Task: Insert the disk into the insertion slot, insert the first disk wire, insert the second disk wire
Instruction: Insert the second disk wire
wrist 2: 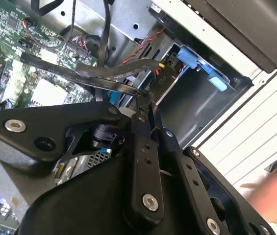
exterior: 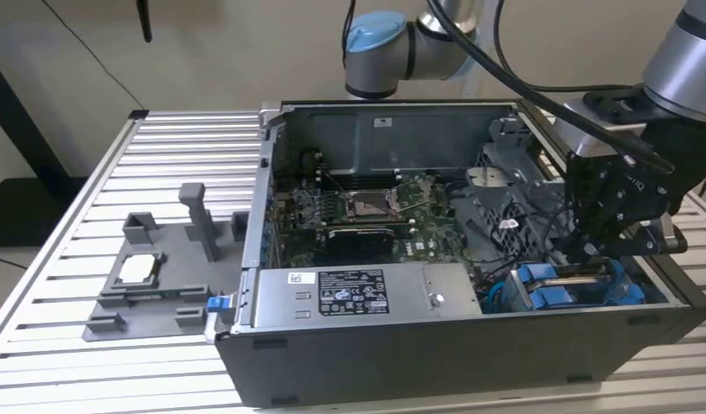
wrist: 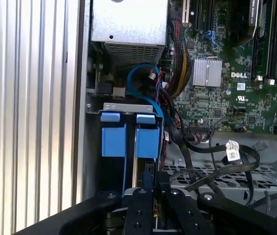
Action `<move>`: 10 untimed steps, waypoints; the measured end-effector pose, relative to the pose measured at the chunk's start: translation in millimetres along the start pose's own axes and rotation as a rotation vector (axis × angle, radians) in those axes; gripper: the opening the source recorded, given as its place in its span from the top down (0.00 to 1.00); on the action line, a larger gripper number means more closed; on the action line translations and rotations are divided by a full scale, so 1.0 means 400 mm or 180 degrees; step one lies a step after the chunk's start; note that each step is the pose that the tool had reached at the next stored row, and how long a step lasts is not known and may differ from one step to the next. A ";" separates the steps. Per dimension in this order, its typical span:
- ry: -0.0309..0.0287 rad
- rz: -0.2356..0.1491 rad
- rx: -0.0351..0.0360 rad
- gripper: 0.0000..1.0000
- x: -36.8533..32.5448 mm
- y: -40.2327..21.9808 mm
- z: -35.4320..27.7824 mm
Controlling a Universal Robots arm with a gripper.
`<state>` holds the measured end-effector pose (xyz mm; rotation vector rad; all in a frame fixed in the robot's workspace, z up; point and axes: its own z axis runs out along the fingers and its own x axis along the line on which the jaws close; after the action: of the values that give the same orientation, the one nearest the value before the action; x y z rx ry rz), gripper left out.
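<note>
The disk's bright blue carrier [wrist: 113, 139] sits in the insertion slot [wrist: 121, 106], the grey drive-cage bay at the case's corner nearest the exterior view's right. Its two end tabs face outward, and the drive's metal body is mostly hidden. The carrier [exterior: 548, 289] also shows low at the front of the case in the exterior view. My gripper [exterior: 590, 254] hangs just above it, inside the case. In the second wrist view the gripper [wrist 2: 145, 100] is shut on the end of a flat black disk wire [wrist 2: 94, 78], close to the bay [wrist 2: 192, 105]. The fingers [wrist: 143, 188] point at the carrier.
The grey power supply box [exterior: 353, 293] lies along the case front, and the motherboard [exterior: 365, 207] is behind it. Loose black cables [wrist: 212, 152] and a blue cable [wrist: 138, 83] crowd the space beside the bay. A grey fixture tray [exterior: 146, 285] stands on the slatted table [exterior: 100, 172].
</note>
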<state>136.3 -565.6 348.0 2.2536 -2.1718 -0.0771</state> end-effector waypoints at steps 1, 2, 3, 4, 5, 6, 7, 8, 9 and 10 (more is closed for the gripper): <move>-0.0001 0.0002 -0.0041 0.84 0.000 0.000 0.000; -0.0003 0.0002 -0.0075 0.84 0.000 0.000 0.001; -0.0003 0.0003 -0.0078 0.84 0.000 0.000 0.001; -0.0003 0.0003 -0.0078 0.84 0.000 0.000 0.001; -0.0003 0.0003 -0.0078 0.84 0.000 0.000 0.001; -0.0004 0.0003 -0.0078 0.84 0.000 0.000 0.001; -0.0004 0.0003 -0.0077 0.84 0.000 0.000 0.002; -0.0004 0.0003 -0.0074 0.84 0.000 0.000 0.002; -0.0003 0.0002 -0.0068 0.84 0.000 0.000 0.002; -0.0004 0.0002 -0.0067 0.84 0.000 0.000 0.002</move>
<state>136.2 -565.6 347.3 2.2423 -2.1619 -0.1006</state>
